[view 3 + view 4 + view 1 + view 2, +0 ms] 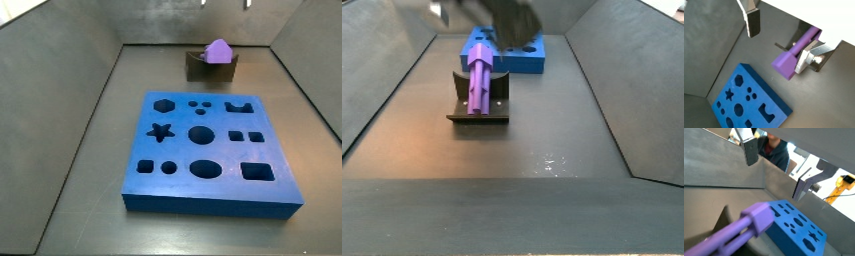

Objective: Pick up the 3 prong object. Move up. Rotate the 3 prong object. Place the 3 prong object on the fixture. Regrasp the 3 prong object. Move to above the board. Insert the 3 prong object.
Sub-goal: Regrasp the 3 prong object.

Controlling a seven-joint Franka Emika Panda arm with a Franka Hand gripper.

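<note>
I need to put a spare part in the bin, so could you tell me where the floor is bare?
Bare floor lies between the board and the near wall, and along its left side. It is crowded at the far wall, where the 3 prong object rests on the fixture. The gripper hangs open there, above the piece.

The dark floor [80, 150] bears the board [207, 150] and the fixture [211, 67], gripper [784, 37] above.

Shows a dark grey matte floor [100, 180] shut in by slanted grey walls [47, 80], a small glare [549, 160] on that floor, and beyond the wall's rim a person in a dark blue top [774, 150] and a yellow object [841, 187].
</note>
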